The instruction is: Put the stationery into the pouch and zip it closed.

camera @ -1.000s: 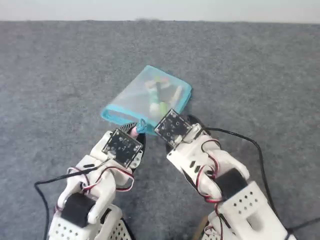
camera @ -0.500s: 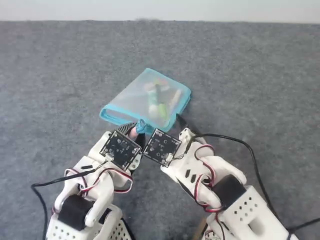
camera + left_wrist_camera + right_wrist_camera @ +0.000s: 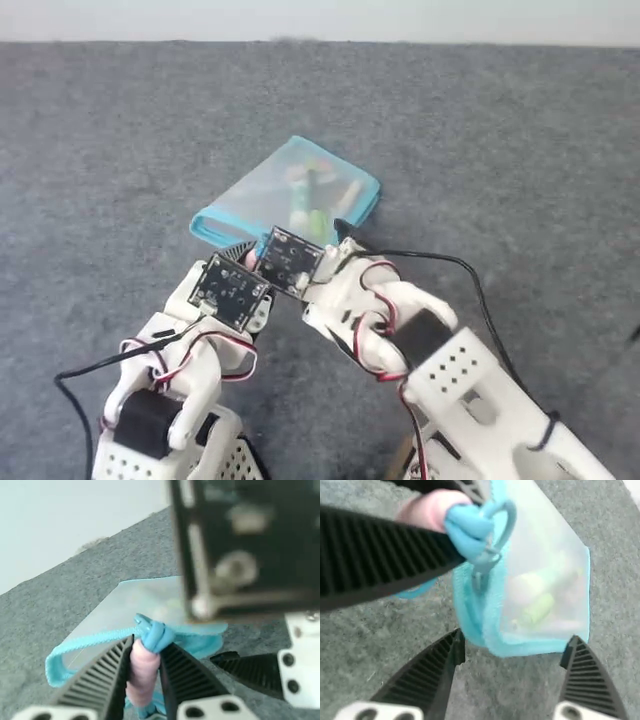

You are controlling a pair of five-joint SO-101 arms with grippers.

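Left claw (image 3: 146, 649) is clamped narrow on the pink pull tab (image 3: 142, 677), to which the teal zip cord (image 3: 150, 632) is tied. Pouch (image 3: 265, 190) has its near side held up off the grey tabletop (image 3: 520, 150) by the left claw, just beyond both arms. Stationery (image 3: 305, 200) is seen inside through the translucent wall, so loading is judged done. Zip closure cannot be confirmed: slider (image 3: 487, 562) sits at the pouch's near corner, teeth not resolvable. Right claw (image 3: 516, 640) is spread wide, straddling that corner, nothing gripped. The two claws are crowded together. Bare tabletop is available either side of the pouch, and the far edge is well apart from it.
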